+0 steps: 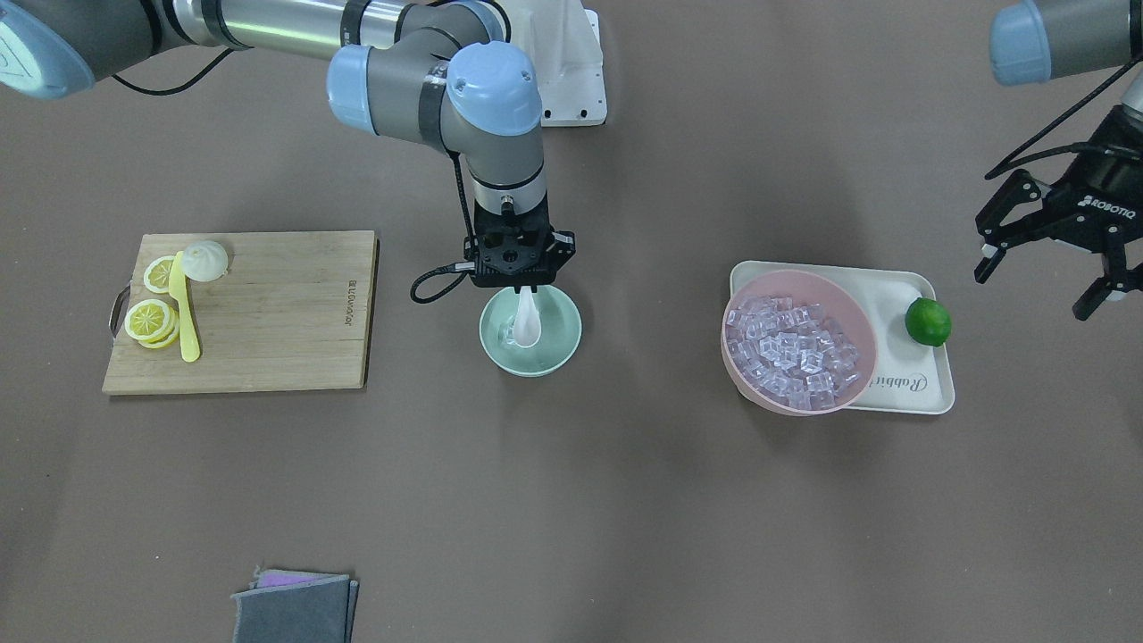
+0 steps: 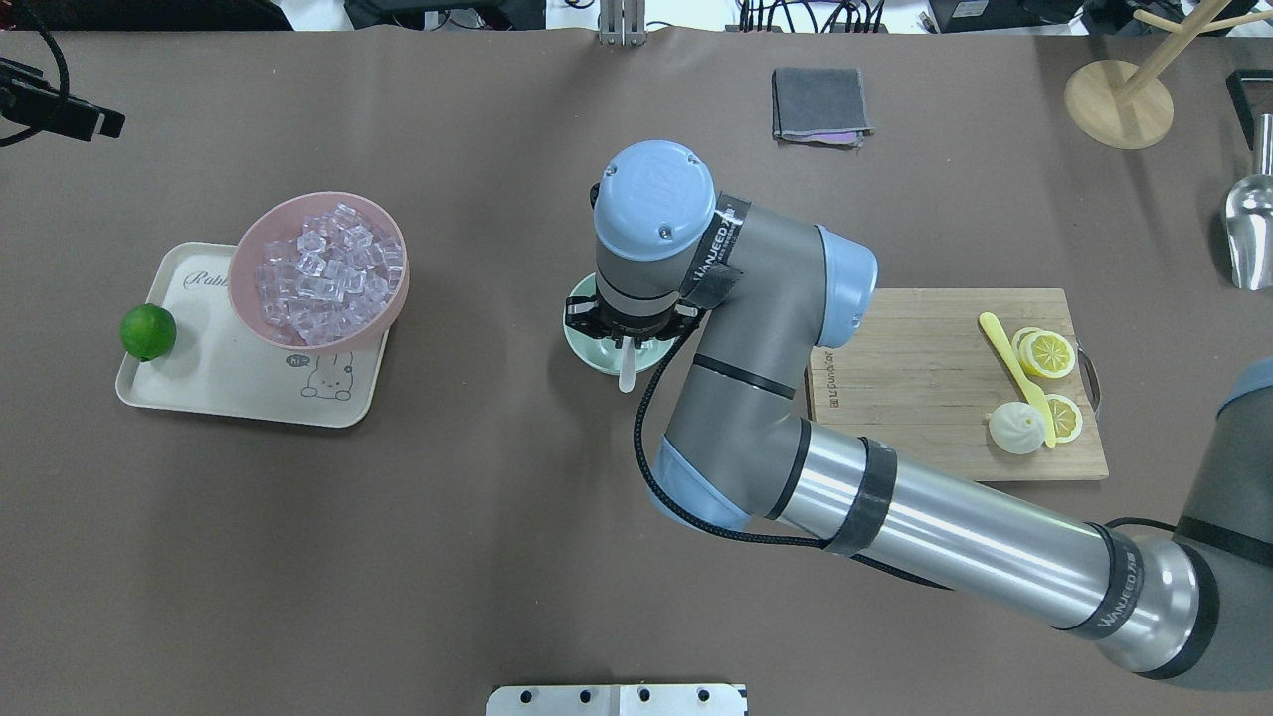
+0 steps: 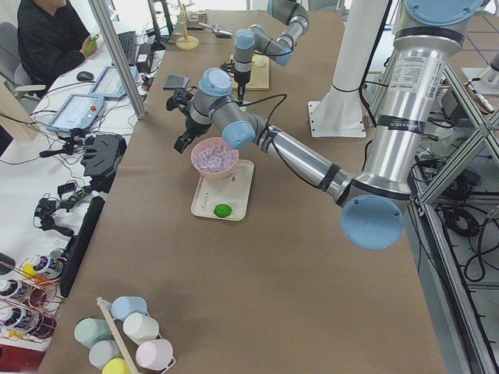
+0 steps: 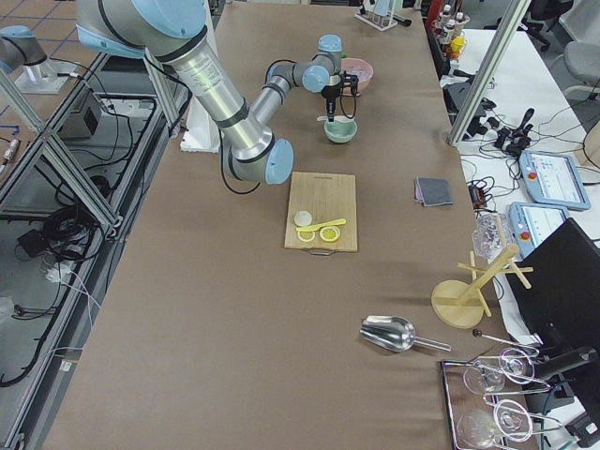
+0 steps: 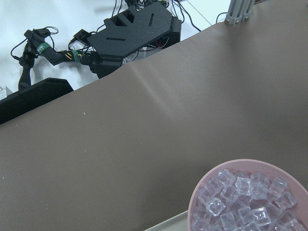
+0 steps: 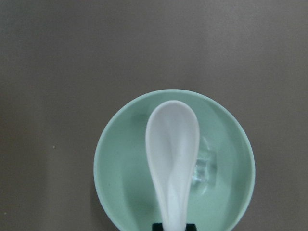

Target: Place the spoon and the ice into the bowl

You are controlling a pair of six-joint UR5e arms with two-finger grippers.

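The mint-green bowl [image 1: 554,344] stands mid-table and also shows in the overhead view [image 2: 585,348]. My right gripper [image 1: 525,290] is right above it, shut on the handle of the white spoon [image 1: 527,323]. The scoop hangs down over the bowl's inside [image 6: 115,173] in the right wrist view, where the spoon [image 6: 172,144] fills the middle. One clear ice cube [image 6: 204,168] lies in the bowl beside the scoop. Many more ice cubes [image 1: 790,353] fill a pink bowl [image 1: 862,313]. My left gripper [image 1: 1040,281] is open and empty, up beyond the tray's far side.
The pink bowl sits on a cream tray [image 1: 929,393] with a green lime [image 1: 928,321]. A wooden cutting board [image 1: 286,313] holds lemon slices [image 1: 150,320], a yellow knife [image 1: 186,317] and a white bun [image 1: 207,260]. A grey cloth [image 1: 295,607] lies near the front edge.
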